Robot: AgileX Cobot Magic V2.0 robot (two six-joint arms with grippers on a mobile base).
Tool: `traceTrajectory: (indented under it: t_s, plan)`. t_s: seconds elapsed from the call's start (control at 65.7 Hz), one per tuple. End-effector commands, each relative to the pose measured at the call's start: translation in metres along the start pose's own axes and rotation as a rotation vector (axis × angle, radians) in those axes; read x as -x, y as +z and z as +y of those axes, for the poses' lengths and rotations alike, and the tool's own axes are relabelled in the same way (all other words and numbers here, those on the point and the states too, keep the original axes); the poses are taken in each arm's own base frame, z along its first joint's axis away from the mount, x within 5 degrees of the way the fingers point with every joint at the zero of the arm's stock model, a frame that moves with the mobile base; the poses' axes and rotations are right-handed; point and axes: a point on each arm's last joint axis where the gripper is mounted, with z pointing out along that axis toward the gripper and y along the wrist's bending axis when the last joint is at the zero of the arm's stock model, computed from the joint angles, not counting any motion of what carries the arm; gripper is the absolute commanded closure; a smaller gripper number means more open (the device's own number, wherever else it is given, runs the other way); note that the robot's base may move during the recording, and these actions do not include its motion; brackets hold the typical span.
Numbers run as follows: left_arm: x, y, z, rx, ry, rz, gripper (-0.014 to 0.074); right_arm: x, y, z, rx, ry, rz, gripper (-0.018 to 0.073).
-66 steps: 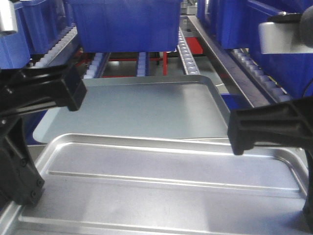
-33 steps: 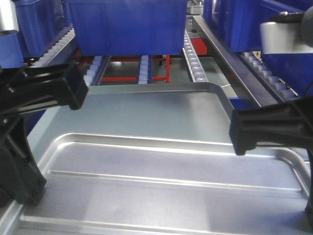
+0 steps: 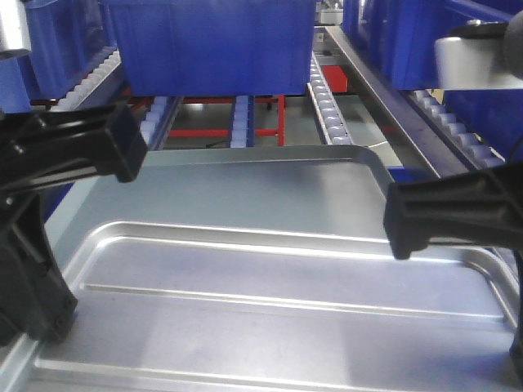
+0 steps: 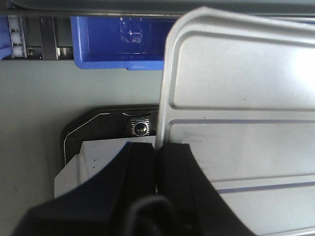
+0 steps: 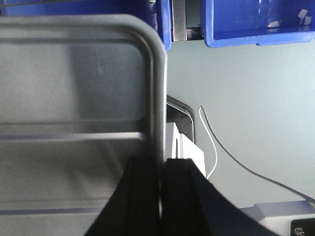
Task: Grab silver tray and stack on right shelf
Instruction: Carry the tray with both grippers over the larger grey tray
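Note:
The silver tray (image 3: pixel 270 310) is shiny, with a low rim and two raised ribs, and fills the foreground of the front view. My left gripper (image 4: pixel 157 147) is shut on its left rim, and the tray (image 4: pixel 246 98) spreads to the right of the jaws. My right gripper (image 5: pixel 162 164) is shut on the opposite rim of the tray (image 5: pixel 74 88). Black fingers (image 3: pixel 90 151) (image 3: pixel 449 212) show at both sides. Beyond the tray is the right shelf, with white roller rails (image 3: pixel 327 102) and red bars (image 3: pixel 221 131) underneath.
A larger dull grey tray (image 3: pixel 245 188) lies flat just past the silver one, at the shelf's front. A big blue bin (image 3: pixel 212 41) sits on the rollers behind it. More blue bins (image 3: pixel 57 41) (image 3: pixel 474 114) flank it left and right.
In the front view the shelf, blue bin and grey tray have grown larger and moved a little down. The silver tray stays held in both grippers.

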Motion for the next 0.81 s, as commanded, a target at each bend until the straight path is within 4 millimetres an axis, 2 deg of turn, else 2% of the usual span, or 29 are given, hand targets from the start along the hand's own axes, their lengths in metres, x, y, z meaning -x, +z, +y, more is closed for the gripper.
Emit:
traceTrajectory:
  t_s: [0.0, 0.639, 0.791]
  plan:
    - [0.0032, -0.0095, 0.0095, 0.091, 0.043, -0.024, 0.0689, 0.0, -0.0088, -0.0242, -0.224, -0.017, 0.008, 0.0499]
    - [0.0017, -0.0096, 0.0105, 0.101, 0.035, -0.008, 0.0689, 0.0008, -0.0095, -0.0227, -0.211, -0.017, 0.003, 0.0499]
    - [-0.0012, -0.01, 0.0138, 0.136, 0.086, 0.029, 0.0689, 0.001, -0.0097, -0.0209, -0.192, -0.017, 0.003, 0.0499]
